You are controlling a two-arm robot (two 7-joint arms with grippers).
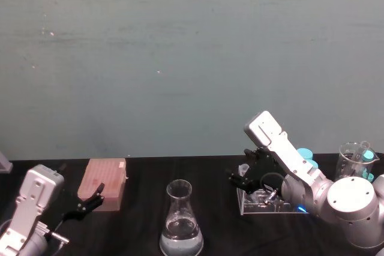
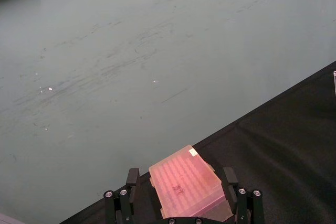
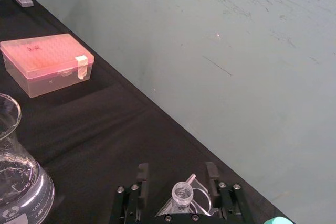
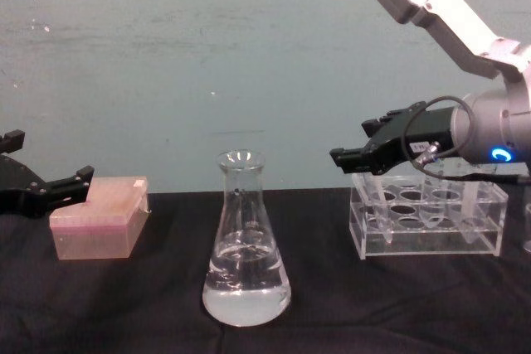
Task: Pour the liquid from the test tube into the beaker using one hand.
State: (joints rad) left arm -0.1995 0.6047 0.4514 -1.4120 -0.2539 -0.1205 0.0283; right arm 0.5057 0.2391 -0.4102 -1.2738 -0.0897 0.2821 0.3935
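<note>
The right claw [image 4: 358,157], black and two-fingered on a thick silver-grey arm with a blue light, hangs at the near-left end of the clear acrylic tube rack [image 4: 427,217]. Its fingers stand apart on either side of the small slim clear plastic test tube [image 3: 182,192], whose open flared rim sits between them in the right wrist view. Whether the pads touch the tube I cannot tell.

The likely trouble from here is a poor grip: if the claw closes off-centre on so slim a tube, the tube may tip in its slot, catch on the rack as it lifts, or spill. The narrow neck of the large clear glass conical beaker [image 4: 245,242] also leaves little room for a clean pour.

That beaker stands at about nine o'clock from the rack, well apart, on the black worktop [image 4: 133,304], its wide base already holding clear liquid [image 4: 246,298]. Liquid in the test tube itself is too small to make out.

The left claw [image 1: 89,201], fingers apart, idles beside a translucent pink lidded box [image 1: 106,182].
</note>
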